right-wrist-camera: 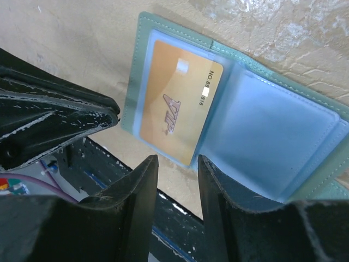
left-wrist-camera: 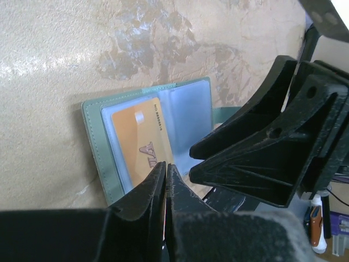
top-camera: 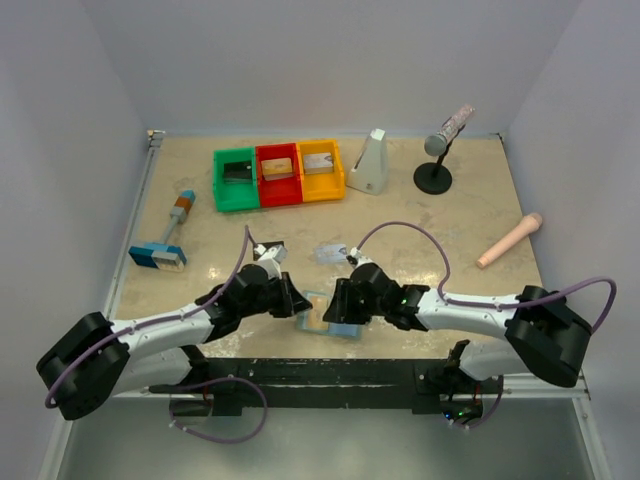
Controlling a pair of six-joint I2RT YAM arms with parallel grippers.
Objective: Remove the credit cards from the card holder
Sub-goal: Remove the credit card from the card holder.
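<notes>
Card holder (top-camera: 322, 320), small blue-grey bifold wallet with pale blue clear pockets, lies open flat on beige marbled table (top-camera: 450, 250), near edge, between both arms. Orange-gold plastic credit card (right-wrist-camera: 174, 109) sits in its left pocket. Black fingers of left gripper (left-wrist-camera: 165, 164) pressed together, tips at card's near edge; pinching it or not, cannot tell. Fingers of right gripper (right-wrist-camera: 177, 159) parted over card holder's near edge, gripping nothing.

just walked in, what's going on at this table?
Both arms are bent over an open wallet at the table's near edge. An orange card sits in one clear pocket, and the other pocket looks empty. The left tool is shut at the wallet's edge beside the card; I can't tell whether it pinches anything. The right tool is open over the wallet's near edge.
</notes>
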